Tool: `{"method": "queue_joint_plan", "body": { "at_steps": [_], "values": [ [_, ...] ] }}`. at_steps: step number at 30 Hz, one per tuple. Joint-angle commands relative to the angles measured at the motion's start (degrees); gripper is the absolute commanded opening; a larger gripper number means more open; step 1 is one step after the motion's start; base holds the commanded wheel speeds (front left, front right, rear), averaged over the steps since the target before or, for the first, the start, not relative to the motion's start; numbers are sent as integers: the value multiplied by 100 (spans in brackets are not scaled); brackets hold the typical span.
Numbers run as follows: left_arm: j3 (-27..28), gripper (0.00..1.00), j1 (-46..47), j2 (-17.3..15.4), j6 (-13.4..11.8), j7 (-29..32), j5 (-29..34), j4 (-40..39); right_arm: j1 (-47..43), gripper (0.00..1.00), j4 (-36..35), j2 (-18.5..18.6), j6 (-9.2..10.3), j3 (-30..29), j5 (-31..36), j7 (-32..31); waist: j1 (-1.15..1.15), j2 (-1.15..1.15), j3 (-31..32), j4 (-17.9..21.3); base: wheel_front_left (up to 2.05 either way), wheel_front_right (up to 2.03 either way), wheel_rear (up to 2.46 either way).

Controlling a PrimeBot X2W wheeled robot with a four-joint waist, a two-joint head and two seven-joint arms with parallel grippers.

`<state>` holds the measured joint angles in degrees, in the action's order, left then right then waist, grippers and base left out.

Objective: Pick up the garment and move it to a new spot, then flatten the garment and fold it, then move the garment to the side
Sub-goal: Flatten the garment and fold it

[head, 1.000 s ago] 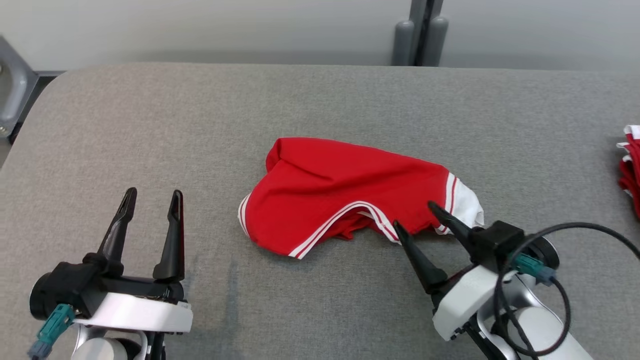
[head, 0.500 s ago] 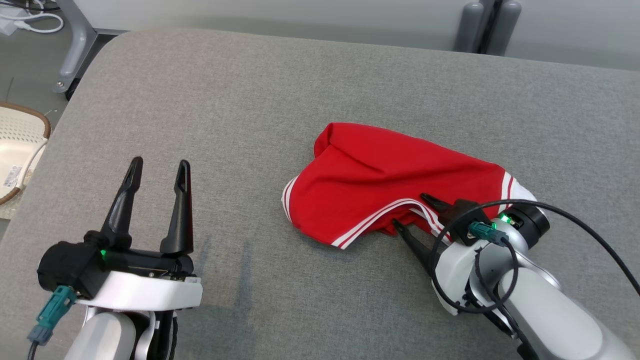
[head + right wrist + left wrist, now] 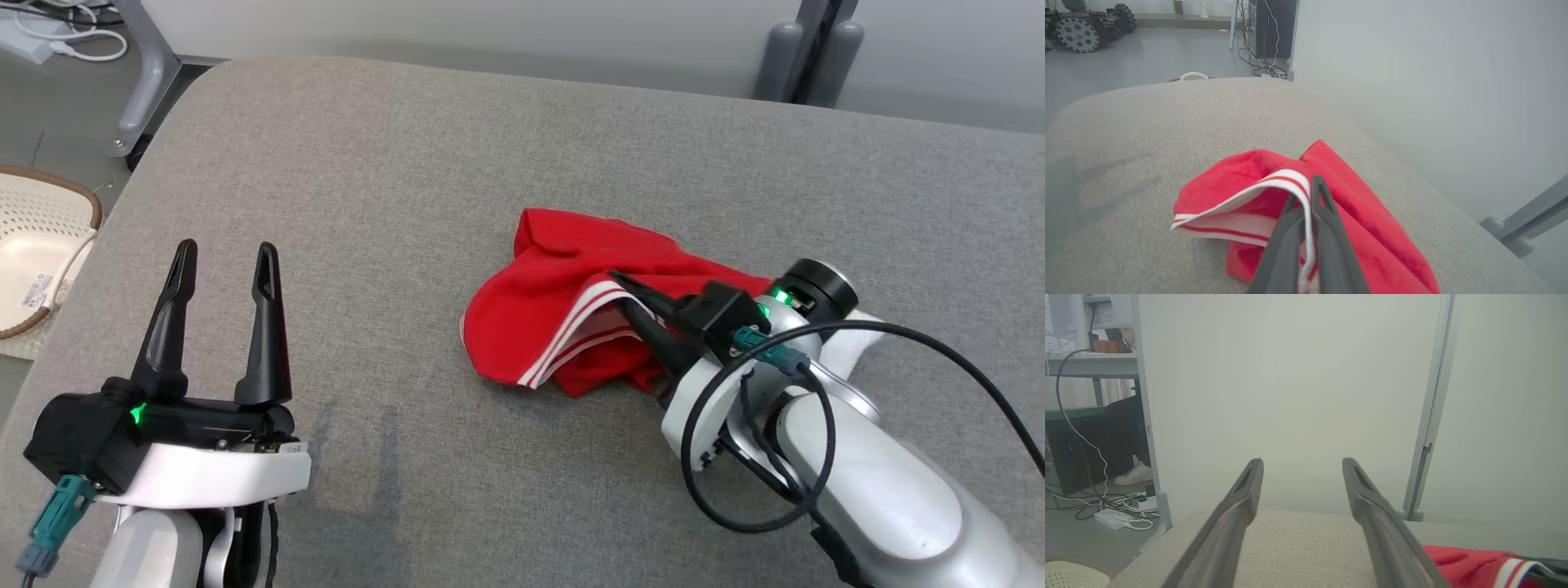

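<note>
Now, right claw (image 3: 618, 290) clamped shut on the white-striped hem (image 3: 571, 327) of the red garment (image 3: 555, 261), cloth bunched near the middle of the grey worktop (image 3: 392, 163), left claw (image 3: 226, 249) fingers wide apart, well clear on the left.

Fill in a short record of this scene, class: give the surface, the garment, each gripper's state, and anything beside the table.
Surface: grey padded table
Garment: red, white-striped trim, bunched, right of the table's middle
Right gripper: fingers shut on the garment's striped hem
Left gripper: fingers open, holding nothing, apart from the garment
Beside table: pale perforated basket on the floor, at the left
</note>
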<state>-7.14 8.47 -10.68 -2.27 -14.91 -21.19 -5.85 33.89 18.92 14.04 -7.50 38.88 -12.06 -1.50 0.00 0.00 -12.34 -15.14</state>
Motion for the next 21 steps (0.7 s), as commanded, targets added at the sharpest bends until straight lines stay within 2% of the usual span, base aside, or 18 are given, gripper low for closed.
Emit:
{"method": "queue_joint_plan", "body": {
  "at_steps": [1,9,14,16,17,21],
  "values": [
    [83,100,-49,4,57,-15,61,18,126,0,-242,-33,0,54,-29,40,0,0,29,45,0,0,0],
    [276,100,-230,112,190,-15,226,120,631,0,-1366,-284,0,153,-188,131,0,0,165,250,0,0,0],
    [328,100,-348,98,226,-15,319,128,662,0,-1788,-651,0,-657,-331,165,0,0,247,495,0,0,0],
    [324,100,-329,85,235,-15,326,113,436,0,-1835,-764,0,-1120,-401,187,0,0,239,587,0,0,0],
    [324,100,-329,85,235,-15,326,113,436,0,-1835,-764,0,-1120,-401,187,0,0,239,587,0,0,0],
    [294,100,-322,47,267,-15,343,92,-124,0,-1804,-913,0,-2089,-543,134,0,0,149,766,0,0,0]
  ]
}}
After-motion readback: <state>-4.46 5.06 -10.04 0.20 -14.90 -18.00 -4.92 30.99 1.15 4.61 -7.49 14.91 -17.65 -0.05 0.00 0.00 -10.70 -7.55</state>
